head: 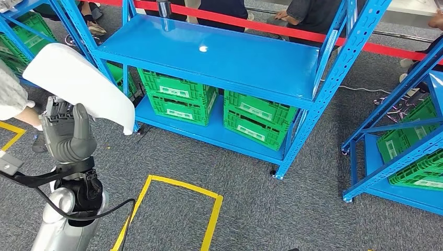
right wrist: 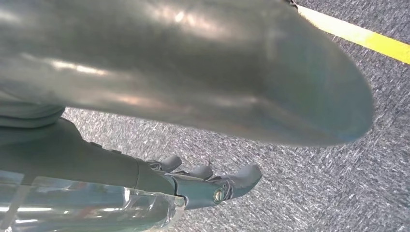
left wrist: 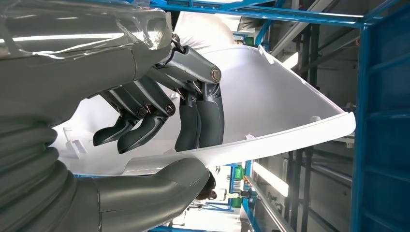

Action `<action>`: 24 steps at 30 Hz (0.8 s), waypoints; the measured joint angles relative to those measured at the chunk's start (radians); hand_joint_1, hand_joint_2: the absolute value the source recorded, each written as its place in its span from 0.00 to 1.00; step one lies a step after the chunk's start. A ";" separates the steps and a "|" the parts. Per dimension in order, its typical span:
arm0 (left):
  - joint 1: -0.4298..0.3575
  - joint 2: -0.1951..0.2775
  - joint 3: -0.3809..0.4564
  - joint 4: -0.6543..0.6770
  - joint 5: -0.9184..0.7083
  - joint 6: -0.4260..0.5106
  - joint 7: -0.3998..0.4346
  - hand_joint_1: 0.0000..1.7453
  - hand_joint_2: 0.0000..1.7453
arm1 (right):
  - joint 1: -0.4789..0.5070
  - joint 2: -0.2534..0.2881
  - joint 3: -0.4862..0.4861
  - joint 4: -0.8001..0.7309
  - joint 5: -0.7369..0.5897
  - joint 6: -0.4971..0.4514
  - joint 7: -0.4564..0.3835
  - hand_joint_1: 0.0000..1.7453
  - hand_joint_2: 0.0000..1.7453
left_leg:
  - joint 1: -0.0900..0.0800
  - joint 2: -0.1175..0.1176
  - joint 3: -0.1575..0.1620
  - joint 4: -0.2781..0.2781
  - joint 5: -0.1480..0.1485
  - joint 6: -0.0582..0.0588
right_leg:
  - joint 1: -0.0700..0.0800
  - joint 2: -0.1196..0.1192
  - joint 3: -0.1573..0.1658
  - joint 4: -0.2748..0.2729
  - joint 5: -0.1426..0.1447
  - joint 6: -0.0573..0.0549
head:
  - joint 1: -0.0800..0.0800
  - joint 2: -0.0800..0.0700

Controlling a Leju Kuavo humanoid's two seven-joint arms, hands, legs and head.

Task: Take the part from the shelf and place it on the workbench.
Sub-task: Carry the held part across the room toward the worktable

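My left hand (head: 68, 133) is raised at the left of the head view and grips a large white curved plastic part (head: 78, 78) by its lower edge. In the left wrist view the thumb (left wrist: 159, 181) lies under the part's rim (left wrist: 270, 140), and the dark fingers (left wrist: 198, 121) press on its inner face. The part hangs in the air in front of the blue shelf (head: 209, 57), whose top board is bare. My right hand (right wrist: 203, 179) hangs over grey carpet with nothing in it, its fingers loosely apart.
A person's leg (head: 10, 97) and foot (head: 28, 117) are close beside my left hand. Green crates (head: 177, 97) fill the shelf's lower level. Another blue shelf (head: 397, 130) stands at the right. Yellow tape (head: 177, 183) marks the carpet. People stand behind a red barrier (head: 313, 35).
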State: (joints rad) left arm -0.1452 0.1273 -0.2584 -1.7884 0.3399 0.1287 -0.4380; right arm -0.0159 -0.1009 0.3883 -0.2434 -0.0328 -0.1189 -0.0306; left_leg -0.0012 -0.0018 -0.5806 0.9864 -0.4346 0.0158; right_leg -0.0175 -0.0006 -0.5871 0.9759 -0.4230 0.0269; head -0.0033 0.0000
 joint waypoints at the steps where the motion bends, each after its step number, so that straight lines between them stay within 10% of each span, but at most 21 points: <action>1: 0.000 0.001 -0.001 0.000 0.000 0.000 0.000 1.00 1.00 | 0.000 0.000 0.003 0.000 0.000 -0.001 0.000 0.00 0.00 | -0.001 0.000 0.000 0.001 0.000 0.000 | -0.001 0.000 0.000 0.000 0.000 0.001 | 0.000 0.000; 10: -0.004 0.007 -0.005 0.001 0.005 0.008 -0.003 1.00 1.00 | -0.003 0.000 0.013 0.000 0.000 -0.009 -0.006 0.00 0.00 | -0.001 -0.001 0.002 -0.011 0.011 0.030 | -0.005 -0.001 -0.010 0.019 -0.011 0.013 | 0.000 0.000; 15: -0.002 0.007 -0.005 0.003 0.006 0.016 -0.005 1.00 1.00 | -0.001 -0.002 0.016 0.001 0.002 -0.010 -0.007 0.00 0.00 | 0.002 -0.018 -0.004 -0.019 0.024 0.040 | -0.006 0.000 -0.127 0.300 -0.139 0.000 | 0.002 0.000; 19: 0.002 0.007 -0.005 0.003 0.006 0.017 -0.005 1.00 1.00 | -0.002 -0.006 0.023 0.001 0.003 -0.010 -0.007 0.00 0.00 | 0.002 -0.052 -0.011 -0.009 0.027 0.028 | -0.010 0.030 -0.002 0.097 -0.073 0.022 | 0.002 0.000; 24: 0.005 0.008 -0.005 0.003 0.008 0.018 -0.006 1.00 1.00 | -0.004 -0.008 0.030 0.002 0.003 -0.010 -0.007 0.00 0.00 | 0.007 -0.079 -0.027 0.004 0.030 -0.004 | -0.004 0.031 0.047 0.009 -0.047 -0.005 | 0.001 0.000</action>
State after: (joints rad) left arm -0.1400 0.1350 -0.2635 -1.7853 0.3474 0.1462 -0.4444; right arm -0.0200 -0.1087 0.4180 -0.2411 -0.0299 -0.1286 -0.0375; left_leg 0.0055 -0.0805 -0.6079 0.9905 -0.4050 0.0120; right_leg -0.0214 0.0301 -0.5403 0.9849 -0.4696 0.0222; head -0.0022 0.0000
